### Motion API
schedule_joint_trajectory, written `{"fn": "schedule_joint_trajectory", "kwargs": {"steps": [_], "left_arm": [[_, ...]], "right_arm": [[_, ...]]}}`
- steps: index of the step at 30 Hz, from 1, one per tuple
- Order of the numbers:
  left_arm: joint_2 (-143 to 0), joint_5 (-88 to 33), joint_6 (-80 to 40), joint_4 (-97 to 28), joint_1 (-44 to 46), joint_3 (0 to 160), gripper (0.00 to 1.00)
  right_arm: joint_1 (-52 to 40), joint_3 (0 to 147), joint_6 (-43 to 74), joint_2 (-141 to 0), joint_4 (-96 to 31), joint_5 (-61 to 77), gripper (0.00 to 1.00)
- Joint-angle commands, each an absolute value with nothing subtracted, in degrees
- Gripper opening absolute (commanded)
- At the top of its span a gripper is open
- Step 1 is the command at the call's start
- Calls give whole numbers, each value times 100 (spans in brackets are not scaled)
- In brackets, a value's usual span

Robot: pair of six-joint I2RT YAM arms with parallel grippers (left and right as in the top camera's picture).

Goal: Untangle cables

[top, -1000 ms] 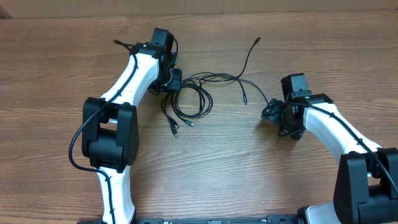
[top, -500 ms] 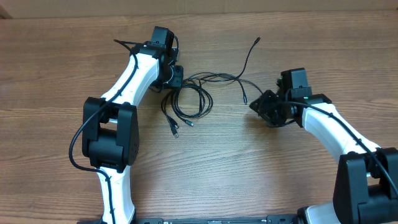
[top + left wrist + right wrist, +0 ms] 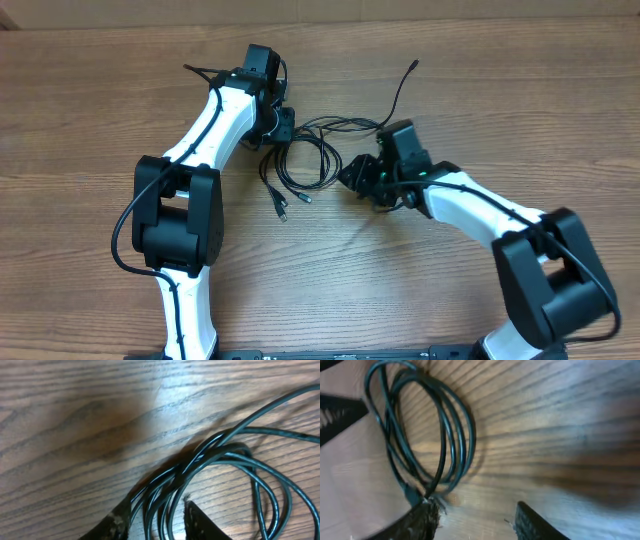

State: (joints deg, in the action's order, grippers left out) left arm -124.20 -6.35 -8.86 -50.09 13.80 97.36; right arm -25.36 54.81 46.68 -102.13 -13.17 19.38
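Cables (image 3: pixel 172 480): thin glossy black cords, looped on grained wood table (image 3: pixel 100 120); left pincer (image 3: pixel 156 508) part open around them, right pincer (image 3: pixel 474 508) agape.

Two white arms (image 3: pixel 215 115) are reaching over one wooden table (image 3: pixel 100 120), each carrying one gripper, the left gripper (image 3: pixel 282 125) and the right gripper (image 3: pixel 352 180), each showing two fingers (image 3: pixel 200 525). The cables (image 3: pixel 210 450) are lying in one coil of about three loops between both grippers; their exact number is not showing. Four plug ends (image 3: pixel 283 213) are showing: three near the left gripper, one well beyond the right gripper
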Motion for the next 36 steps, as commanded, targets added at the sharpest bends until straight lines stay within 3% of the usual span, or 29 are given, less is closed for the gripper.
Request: {"fn": "schedule_joint_trajectory", "kwargs": {"steps": [1, 8, 17, 20, 23, 25, 27, 28, 33, 35, 36], "left_arm": [[-12505, -607, -921, -5135, 1382, 9664, 36], [-12162, -1466, -447, -6066, 1415, 10250, 45], [-11362, -1579, -484, -6381, 1885, 10322, 60], [-11257, -1367, -849, -6259, 2112, 10322, 53], [-11279, -1151, -1066, -6145, 2346, 10322, 22], [-11316, -1160, -1081, -6093, 2504, 10322, 11], [-11349, -1048, -1076, -6055, 2661, 10313, 12], [-11371, -869, -1079, -6062, 2738, 10313, 18], [-11596, -56, -1079, -6165, 2904, 10263, 28], [-11740, 220, -1079, -6147, 2899, 10200, 30], [-11815, 336, -1079, -6143, 2888, 10173, 26]], "right_arm": [[-2539, 5470, 4871, -10363, -1271, 1326, 45], [-2506, 5470, 5083, -10363, -1752, 495, 34], [-1837, 5470, 5417, -10363, -2379, 285, 42], [-1656, 5470, 5393, -10363, -2473, 283, 43], [-1605, 5470, 5376, -10363, -2508, 283, 46], [-1605, 5470, 5376, -10363, -2530, 283, 47], [-1605, 5470, 5376, -10363, -2541, 283, 47], [-1605, 5470, 5374, -10363, -2545, 283, 47], [-1605, 5470, 5356, -10363, -2574, 283, 48], [-1605, 5470, 5356, -10363, -2585, 283, 49], [-1605, 5470, 5356, -10363, -2587, 283, 49]]}}
